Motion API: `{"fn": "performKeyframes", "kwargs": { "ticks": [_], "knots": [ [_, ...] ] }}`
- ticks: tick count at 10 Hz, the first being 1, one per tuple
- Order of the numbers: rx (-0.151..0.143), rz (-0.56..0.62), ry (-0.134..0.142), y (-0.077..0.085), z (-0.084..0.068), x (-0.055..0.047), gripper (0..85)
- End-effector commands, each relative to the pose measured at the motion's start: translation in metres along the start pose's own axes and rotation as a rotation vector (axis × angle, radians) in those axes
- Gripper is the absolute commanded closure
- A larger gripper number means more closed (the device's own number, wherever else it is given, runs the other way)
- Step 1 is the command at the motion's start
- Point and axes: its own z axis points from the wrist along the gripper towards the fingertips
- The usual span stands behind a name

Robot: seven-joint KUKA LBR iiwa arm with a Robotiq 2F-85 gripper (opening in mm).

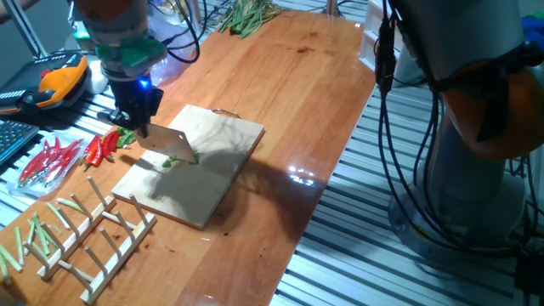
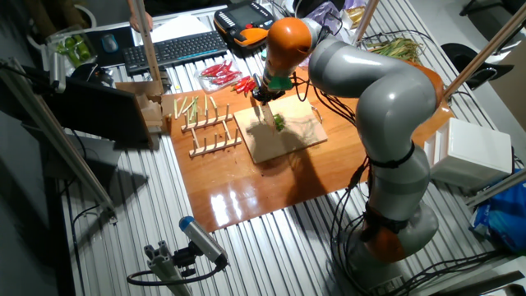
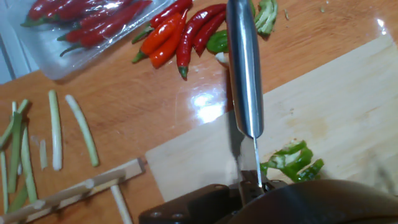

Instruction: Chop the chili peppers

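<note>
The green chili lies on the wooden cutting board, cut into a few glossy bits. My gripper is shut on the blade of a knife. The blade stands edge-down over the board's left part, right beside the bits on their left. Whether the edge touches the board is hidden. In the other fixed view the gripper holds the knife just left of the chili. More green pieces lie off the board by the red chilies.
Slender red chilies lie loose left of the board, with more in a clear tray. Pale-green stalk sticks and a wooden rack sit at the near left. A bunch of greens lies at the far end.
</note>
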Motion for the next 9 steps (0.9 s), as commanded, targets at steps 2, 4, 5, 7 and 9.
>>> {"fn": "performKeyframes", "kwargs": {
  "ticks": [2, 4, 5, 7, 9],
  "knots": [
    [-0.006, -0.006, -0.011, 0.0, 0.0, 0.0, 85.0],
    [-0.077, -0.019, -0.001, 0.0, 0.0, 0.0, 85.0],
    [-0.098, -0.012, 0.004, 0.008, -0.002, -0.005, 85.0],
    [-0.128, -0.011, -0.005, 0.04, -0.015, -0.022, 85.0],
    [-0.172, -0.022, -0.022, 0.067, -0.029, -0.032, 85.0]
  ]
}}
